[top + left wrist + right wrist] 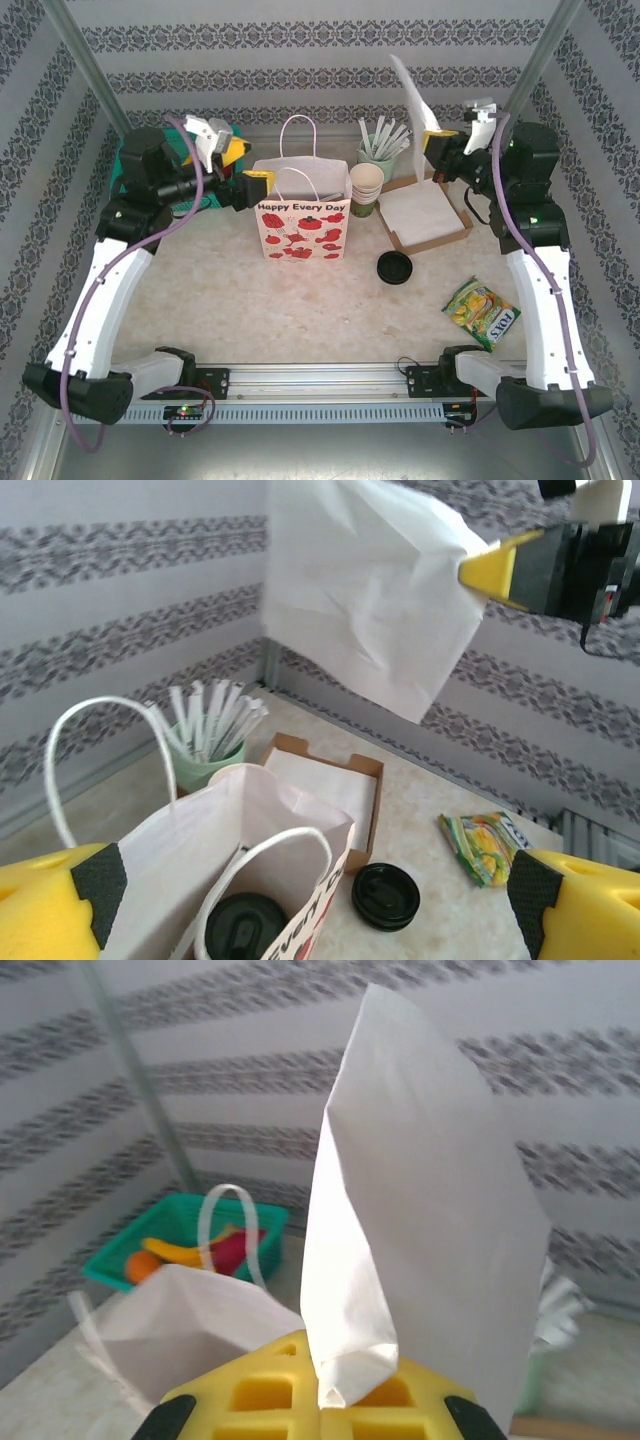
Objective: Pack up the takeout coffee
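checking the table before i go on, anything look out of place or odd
A black lid lies loose beside the paper bag, on no cup, and the snack packet lies askew. The right hand holds a white napkin up in the air. Nothing looks spilled.

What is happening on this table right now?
The right gripper is shut on a white napkin, holding it up near the napkin tray. The left gripper hangs open beside the mouth of the paper bag. The lidded takeout coffee already sits inside the bag; a loose black lid lies on the table.

Takeout coffee (243,927) sits in the bag (200,850); right fingers (495,572) pinch a napkin (370,600).
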`<action>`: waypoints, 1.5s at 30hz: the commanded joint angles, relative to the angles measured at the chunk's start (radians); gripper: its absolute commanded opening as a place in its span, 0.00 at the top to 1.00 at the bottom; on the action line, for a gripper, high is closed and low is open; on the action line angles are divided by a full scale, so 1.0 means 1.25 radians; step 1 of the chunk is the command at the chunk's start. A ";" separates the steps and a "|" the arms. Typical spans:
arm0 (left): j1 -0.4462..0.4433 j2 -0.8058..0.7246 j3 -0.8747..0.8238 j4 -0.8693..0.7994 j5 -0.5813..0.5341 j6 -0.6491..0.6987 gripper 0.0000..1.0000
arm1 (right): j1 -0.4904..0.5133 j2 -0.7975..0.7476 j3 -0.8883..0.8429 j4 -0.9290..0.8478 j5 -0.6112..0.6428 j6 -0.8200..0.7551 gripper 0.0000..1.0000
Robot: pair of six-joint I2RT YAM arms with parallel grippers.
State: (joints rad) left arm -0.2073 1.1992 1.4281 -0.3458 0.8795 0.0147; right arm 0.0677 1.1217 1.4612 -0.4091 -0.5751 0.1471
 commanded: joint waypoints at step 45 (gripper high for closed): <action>0.104 0.133 0.227 0.006 -0.050 0.497 0.00 | 0.397 0.343 0.447 -0.289 -0.105 -0.511 1.00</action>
State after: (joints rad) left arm -0.1017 1.4185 1.7058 -0.3923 0.8841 0.6178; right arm 0.5819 1.5440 2.0018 -0.7555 -0.7307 -0.4534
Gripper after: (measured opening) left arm 0.996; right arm 0.064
